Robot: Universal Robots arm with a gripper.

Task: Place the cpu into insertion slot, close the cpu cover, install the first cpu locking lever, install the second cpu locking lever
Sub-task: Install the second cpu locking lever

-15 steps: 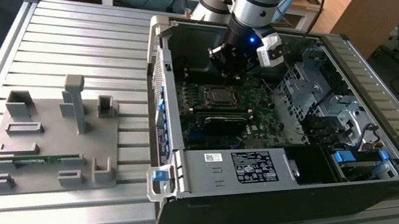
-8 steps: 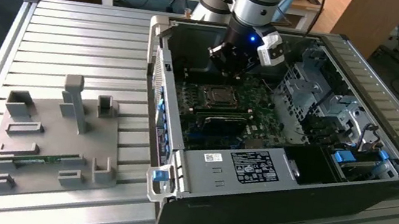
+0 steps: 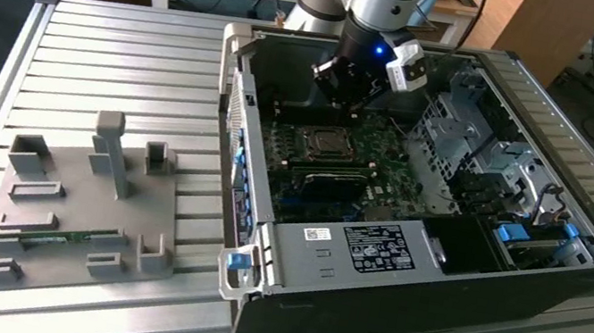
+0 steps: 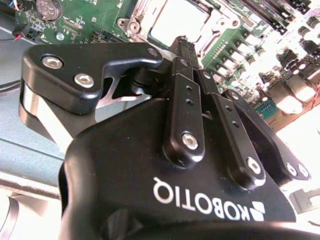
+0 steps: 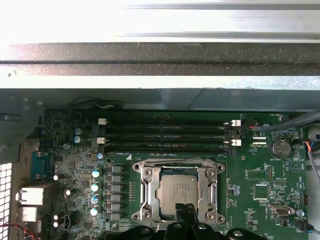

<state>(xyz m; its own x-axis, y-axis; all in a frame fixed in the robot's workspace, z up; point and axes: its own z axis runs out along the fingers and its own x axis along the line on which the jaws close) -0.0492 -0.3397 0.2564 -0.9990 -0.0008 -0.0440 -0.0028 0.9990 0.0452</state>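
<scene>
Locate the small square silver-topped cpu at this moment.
The small square silver-topped cpu sits in the metal-rimmed insertion slot on the green motherboard, beside the long black memory slots, with the black gripper just above it.

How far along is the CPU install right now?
Done: the cpu sits in the insertion slot, and the cpu cover looks lowered around it. In hand: nothing visible; the gripper hovers just above the chip. Left: whether either locking lever is latched can't be told from these views.
</scene>
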